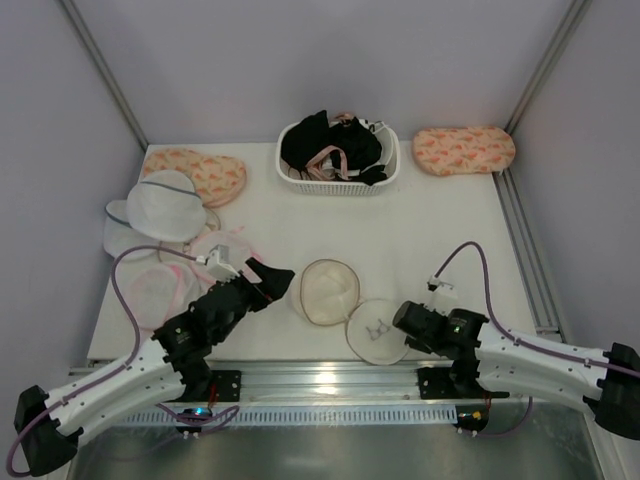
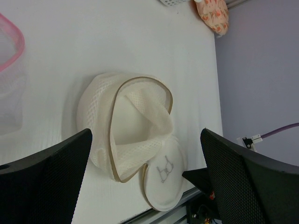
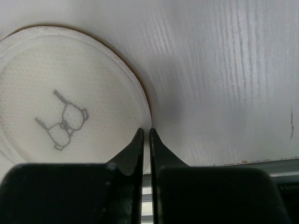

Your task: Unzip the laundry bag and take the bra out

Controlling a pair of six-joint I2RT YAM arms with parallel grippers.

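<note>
Cropped at left wrist view's edges: pink-rimmed mesh pouch (image 2: 8,88), white basket (image 2: 174,2). Masked overhead by right gripper (image 1: 401,323): part of laundry bag (image 1: 325,290) rim. Basket's dark garments (image 1: 318,140) indistinguishable.

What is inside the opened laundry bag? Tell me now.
Only cream mesh lining shows inside the laundry bag; no garment is visible there. A folded mesh flap covers the deeper part, so that part cannot be checked.

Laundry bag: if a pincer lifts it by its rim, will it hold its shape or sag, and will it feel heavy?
It would probably sag: the laundry bag has a thin mesh wall already folded inward. It is likely light, since it looks empty. The tan rim keeps a curve, so it may be slightly stiffer.
</note>
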